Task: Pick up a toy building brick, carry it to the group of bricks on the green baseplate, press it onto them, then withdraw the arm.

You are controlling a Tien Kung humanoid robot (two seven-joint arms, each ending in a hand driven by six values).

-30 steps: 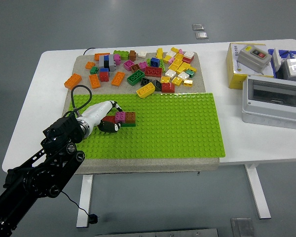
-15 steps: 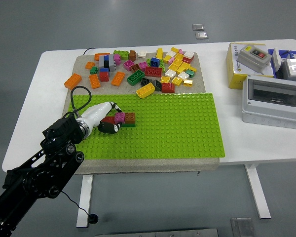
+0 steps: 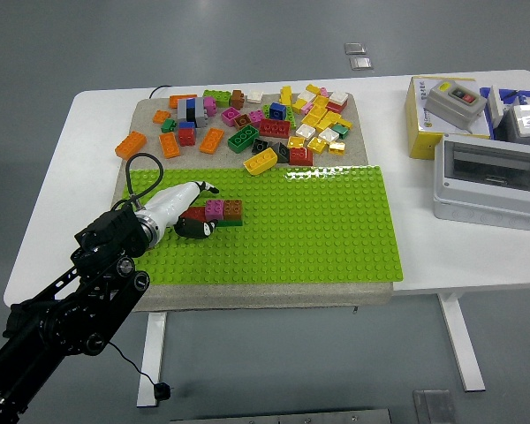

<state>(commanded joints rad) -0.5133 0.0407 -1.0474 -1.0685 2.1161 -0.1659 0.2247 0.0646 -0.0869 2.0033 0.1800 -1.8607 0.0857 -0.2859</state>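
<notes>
Brick group: a small cluster sat on the left part of the green baseplate (image 3: 318, 221), with a red brick (image 3: 194, 214), a pink brick (image 3: 215, 208) and a brown brick (image 3: 233, 208) side by side, and a bit of dark green under the brown one.
Left hand: the left hand (image 3: 187, 210) was right up against the red end of the cluster, white palm cover on top, dark fingers (image 3: 194, 229) open, the upper one stretched out straight behind the bricks. Honestly couldn't tell if they were still touching the red brick or just clear of it.
Left arm: black, came up from the lower left corner.
Loose bricks: a messy brick pile (image 3: 256, 124) lay on the grey mat behind the baseplate, well apart from the hand.
Counter: the white counter (image 3: 442, 256) also held a grey box (image 3: 490, 181) and a yellow box (image 3: 442, 119) at the right.
</notes>
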